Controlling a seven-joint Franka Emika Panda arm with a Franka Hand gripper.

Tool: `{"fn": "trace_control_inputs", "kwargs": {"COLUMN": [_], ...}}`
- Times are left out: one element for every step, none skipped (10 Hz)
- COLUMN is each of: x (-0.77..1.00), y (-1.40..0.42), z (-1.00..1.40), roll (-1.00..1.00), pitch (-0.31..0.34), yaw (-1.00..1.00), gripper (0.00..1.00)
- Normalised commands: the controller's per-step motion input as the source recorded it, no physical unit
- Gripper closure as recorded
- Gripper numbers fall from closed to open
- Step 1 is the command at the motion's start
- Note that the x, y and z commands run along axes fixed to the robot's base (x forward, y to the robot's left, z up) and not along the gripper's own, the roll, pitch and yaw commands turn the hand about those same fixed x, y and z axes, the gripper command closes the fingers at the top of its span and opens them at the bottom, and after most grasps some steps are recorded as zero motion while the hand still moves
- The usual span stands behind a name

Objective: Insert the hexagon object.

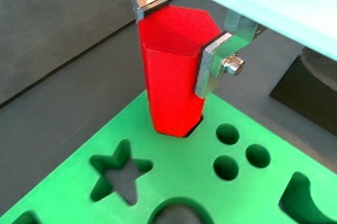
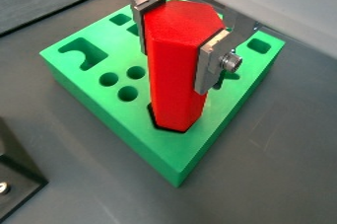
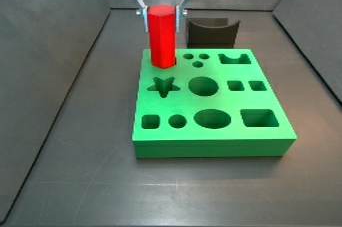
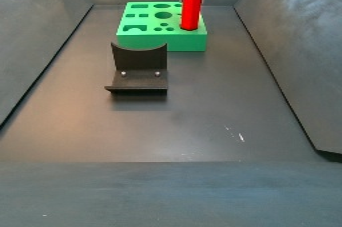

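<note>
Wrist views both show the tool [image 1: 180, 33] clamped on the hexagon object [image 1: 174, 70], 2 silver fingers [image 2: 212, 58] pressing its upper sides. That red peg stands upright with its lower end sitting in a hole at a corner of the green board [image 3: 214, 107]. Side views have the fixture [image 4: 138, 68] on the bench [image 4: 201, 121], near the board.

1 red hexagon peg [image 3: 162, 35], 1 green board [image 3: 214, 131], 1 fixture [image 4: 138, 67], 1 claw [image 3: 162, 5] above board's corner
</note>
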Motion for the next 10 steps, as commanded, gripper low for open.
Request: {"fn": "trace_control_inputs", "kwargs": {"x": [0.02,0.14,0.06,-0.04,-0.27,-0.21,-0.12,0.00,0.00,0.00], "y": [0.29,0.15,0.00,-0.13,-0.14,-0.08,-0.06,-0.05,0.00,0.00], "z": [-0.33,-0.36,-0.53,-0.77,-0.77,-0.75,-0.74,-0.49,-0.24,-0.05], "roll": [0.00,0.00,-0.03,-0.01,-0.01,0.00,0.00,-0.13,-0.13,0.00], "pitch": [0.000,0.000,0.000,-0.106,-0.154,-0.136,-0.109,0.000,-0.023,0.000], "yaw": [0.00,0.00,0.00,-0.01,-0.09,-0.08,-0.05,-0.11,0.00,0.00], "gripper": [1.00,1.00,1.00,1.00,1.00,1.00,1.00,1.00,1.00,1.00]}}
